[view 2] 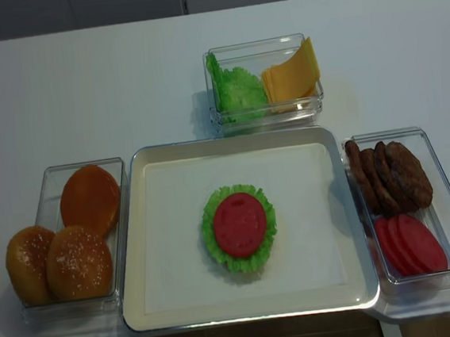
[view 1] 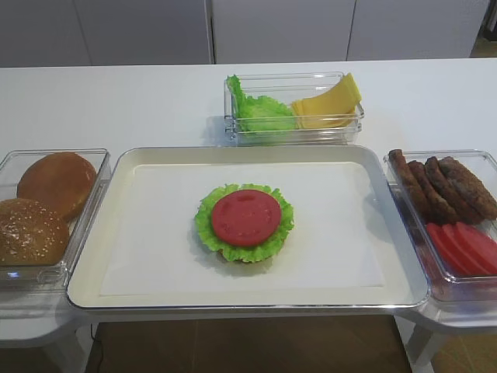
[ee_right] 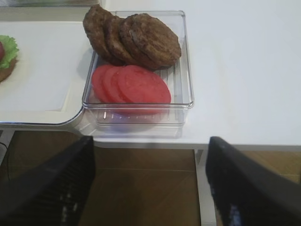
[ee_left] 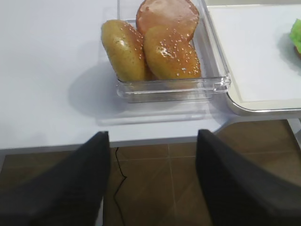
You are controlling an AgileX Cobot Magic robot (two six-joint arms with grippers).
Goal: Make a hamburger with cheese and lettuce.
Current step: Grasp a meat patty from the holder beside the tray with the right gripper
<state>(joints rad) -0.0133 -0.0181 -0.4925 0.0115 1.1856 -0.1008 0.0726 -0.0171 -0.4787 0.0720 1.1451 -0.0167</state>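
Note:
The hamburger (view 1: pixel 245 222) is a stack of ruffled green lettuce topped by a red tomato slice, in the middle of the white tray (view 1: pixel 155 264); it also shows in the realsense view (view 2: pixel 239 228). The cheese (view 1: pixel 328 105), pale yellow slices, leans in a clear box at the back (view 2: pixel 289 75) beside loose lettuce (view 1: pixel 260 111). My left gripper (ee_left: pixel 151 179) is open and empty, above and just beyond the table's front edge near the bun box. My right gripper (ee_right: pixel 150 181) is open and empty, above and just beyond the front edge near the patty box. Neither gripper shows in the exterior views.
A clear box at the left holds brown buns (view 1: pixel 46 202), also seen in the left wrist view (ee_left: pixel 160 44). A clear box at the right holds brown patties (view 1: pixel 443 186) and tomato slices (view 1: pixel 466 247), also in the right wrist view (ee_right: pixel 136 61). Brown floor lies below the table edge.

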